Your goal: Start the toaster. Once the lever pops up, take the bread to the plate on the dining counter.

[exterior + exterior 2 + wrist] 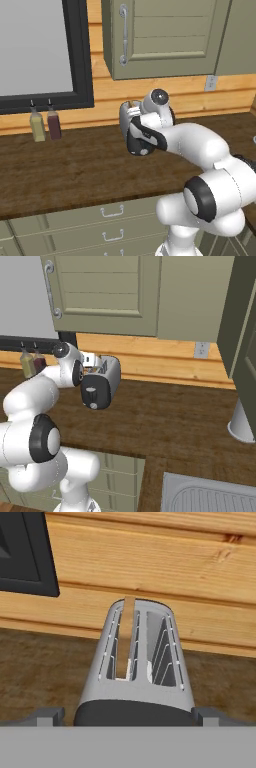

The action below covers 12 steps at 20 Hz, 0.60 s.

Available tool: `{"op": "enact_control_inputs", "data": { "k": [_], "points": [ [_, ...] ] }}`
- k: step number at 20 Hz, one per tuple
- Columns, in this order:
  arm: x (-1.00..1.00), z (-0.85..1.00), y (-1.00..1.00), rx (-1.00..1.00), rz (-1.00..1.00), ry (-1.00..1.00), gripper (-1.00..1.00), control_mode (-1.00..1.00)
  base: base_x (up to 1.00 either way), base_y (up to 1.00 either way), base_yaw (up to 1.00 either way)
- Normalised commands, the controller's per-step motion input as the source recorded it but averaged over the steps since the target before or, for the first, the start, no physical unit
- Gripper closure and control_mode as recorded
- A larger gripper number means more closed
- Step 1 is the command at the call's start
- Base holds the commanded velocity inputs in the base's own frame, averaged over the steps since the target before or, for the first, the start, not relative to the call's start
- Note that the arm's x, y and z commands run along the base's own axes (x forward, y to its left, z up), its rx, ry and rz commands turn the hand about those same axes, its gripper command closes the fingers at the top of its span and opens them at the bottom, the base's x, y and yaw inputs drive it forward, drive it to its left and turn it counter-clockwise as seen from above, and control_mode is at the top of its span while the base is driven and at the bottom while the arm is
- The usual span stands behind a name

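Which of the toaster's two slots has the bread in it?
In the hand view, the left slot of the rounded silver-white toaster holds the thin tan bread slice, standing on edge. The right slot shows bare wire guides.

One toaster [102,383] with two slots stands on the counter [170,421]. One bread slice [126,637] sits in its left slot in the hand view. Two bottles [45,125] stand left of the toaster. One wall outlet [201,349] lies to its right.

Bread [128,637] stands in the toaster's [142,662] left slot.
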Motion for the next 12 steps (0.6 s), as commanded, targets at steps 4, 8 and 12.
{"op": "enact_control_inputs", "data": {
  "k": [4, 8, 12],
  "points": [
    [0.20, -0.04, 0.04, 0.00, 0.00, 0.00, -1.00, -1.00, 0.00, 0.00, 0.00],
    [0.15, -0.06, 0.04, 0.00, 0.00, 0.00, -1.00, -1.00, 0.00, 0.00, 0.00],
    [0.16, -0.11, 0.02, 0.00, 0.00, 0.00, -1.00, -1.00, 0.00, 0.00, 0.00]
  ]
}}
